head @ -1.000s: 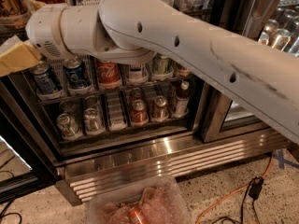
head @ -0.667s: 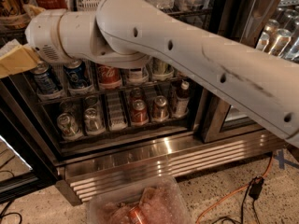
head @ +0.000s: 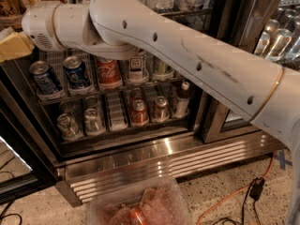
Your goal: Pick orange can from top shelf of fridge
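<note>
Mostly arm, gripper at left edge, Coca-Cola can beneath.

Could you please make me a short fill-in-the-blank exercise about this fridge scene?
The gripper is at the picture's ___ edge. The can just left of the Coca-Cola can is ___. The floor cable is ___.
Missing words: left; blue; orange.
</note>
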Robot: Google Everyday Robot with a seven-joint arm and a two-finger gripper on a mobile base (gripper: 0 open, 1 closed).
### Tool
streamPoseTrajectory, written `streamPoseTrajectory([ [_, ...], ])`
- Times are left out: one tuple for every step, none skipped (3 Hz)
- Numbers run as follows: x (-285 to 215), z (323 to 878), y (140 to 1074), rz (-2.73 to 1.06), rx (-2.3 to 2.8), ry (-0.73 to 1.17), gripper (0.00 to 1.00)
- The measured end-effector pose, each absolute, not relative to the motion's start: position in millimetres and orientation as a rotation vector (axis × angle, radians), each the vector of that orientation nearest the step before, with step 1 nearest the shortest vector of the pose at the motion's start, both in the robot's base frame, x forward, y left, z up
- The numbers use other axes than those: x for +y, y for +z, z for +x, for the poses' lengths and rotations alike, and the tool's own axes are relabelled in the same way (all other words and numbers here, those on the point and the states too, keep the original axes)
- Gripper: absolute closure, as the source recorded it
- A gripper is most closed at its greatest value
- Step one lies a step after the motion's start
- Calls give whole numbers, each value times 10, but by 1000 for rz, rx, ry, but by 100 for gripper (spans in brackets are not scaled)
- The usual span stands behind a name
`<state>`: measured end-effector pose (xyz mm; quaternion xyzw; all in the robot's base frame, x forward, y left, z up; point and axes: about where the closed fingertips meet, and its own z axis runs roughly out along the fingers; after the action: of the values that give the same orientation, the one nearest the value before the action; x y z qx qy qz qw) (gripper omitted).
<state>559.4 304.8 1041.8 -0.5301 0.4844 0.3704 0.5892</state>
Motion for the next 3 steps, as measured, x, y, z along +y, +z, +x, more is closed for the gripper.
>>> streamPoseTrajectory([
  [3050,5597,10420,-1234,1127,863,0],
  [3044,5604,10387,-1212,1134,867,0],
  [3099,5722,10391,-1180,1130,868,0],
])
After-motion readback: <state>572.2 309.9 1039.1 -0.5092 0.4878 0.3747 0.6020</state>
